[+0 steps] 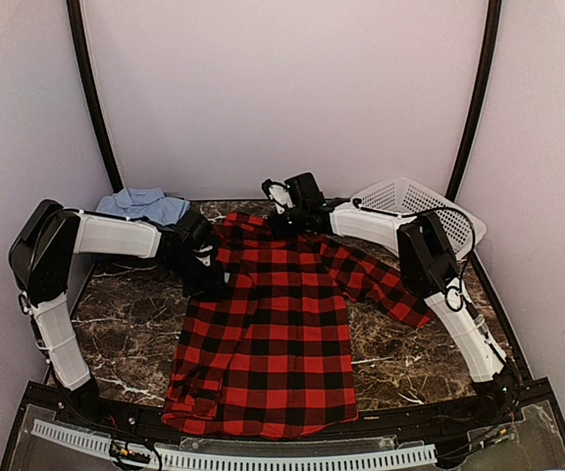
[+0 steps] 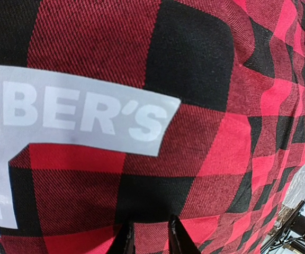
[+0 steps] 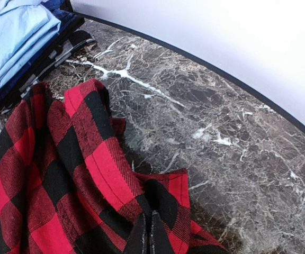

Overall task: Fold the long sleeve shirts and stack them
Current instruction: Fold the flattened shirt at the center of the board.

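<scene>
Gripping the flannel shirt (image 1: pixel 273 324) at its far end: right gripper (image 3: pixel 146 235) was clamped shut on cloth, left gripper (image 2: pixel 151 238) pinched a fold. Shirt lay flat at centre of the table (image 1: pixel 126 324), blue shirts (image 1: pixel 143 204) at far-left corner. First fold, probably; next needed a synchronized lift toward the near edge.

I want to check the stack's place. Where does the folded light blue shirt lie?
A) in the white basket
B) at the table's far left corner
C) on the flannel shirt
B: the light blue shirt lies folded at the marble table's far left corner.
</scene>
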Controlling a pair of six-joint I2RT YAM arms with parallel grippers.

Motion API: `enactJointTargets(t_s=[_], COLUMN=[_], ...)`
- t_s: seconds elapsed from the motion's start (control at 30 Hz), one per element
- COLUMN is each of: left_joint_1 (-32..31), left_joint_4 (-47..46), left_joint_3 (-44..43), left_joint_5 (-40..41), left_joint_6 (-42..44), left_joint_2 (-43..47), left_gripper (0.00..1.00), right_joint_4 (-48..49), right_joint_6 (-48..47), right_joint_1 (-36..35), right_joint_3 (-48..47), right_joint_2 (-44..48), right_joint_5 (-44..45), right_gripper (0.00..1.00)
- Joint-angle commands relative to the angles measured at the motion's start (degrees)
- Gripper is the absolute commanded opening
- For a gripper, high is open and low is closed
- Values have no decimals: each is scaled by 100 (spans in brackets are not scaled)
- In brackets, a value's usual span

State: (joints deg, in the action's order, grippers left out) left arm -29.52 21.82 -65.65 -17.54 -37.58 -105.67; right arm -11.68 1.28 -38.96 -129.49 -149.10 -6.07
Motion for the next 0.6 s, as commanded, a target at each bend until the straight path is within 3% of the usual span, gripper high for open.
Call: enactJointTargets(t_s=[0.0,0.57], left_joint_1=[-28,-28], left_joint_4=[95,-27], left_joint_3=[58,307], left_joint_5=[26,4], left_joint_6=[-16,-67], left_joint_2=[-36,-50], left_gripper=[22,22], right_joint_4=[179,753], right_joint_6=[-90,-858], right_joint_1=[54,210], right_joint_3=[-408,-921], right_joint_2=[-46,-441], right_joint_5=[470,1288], right_gripper=[0,0])
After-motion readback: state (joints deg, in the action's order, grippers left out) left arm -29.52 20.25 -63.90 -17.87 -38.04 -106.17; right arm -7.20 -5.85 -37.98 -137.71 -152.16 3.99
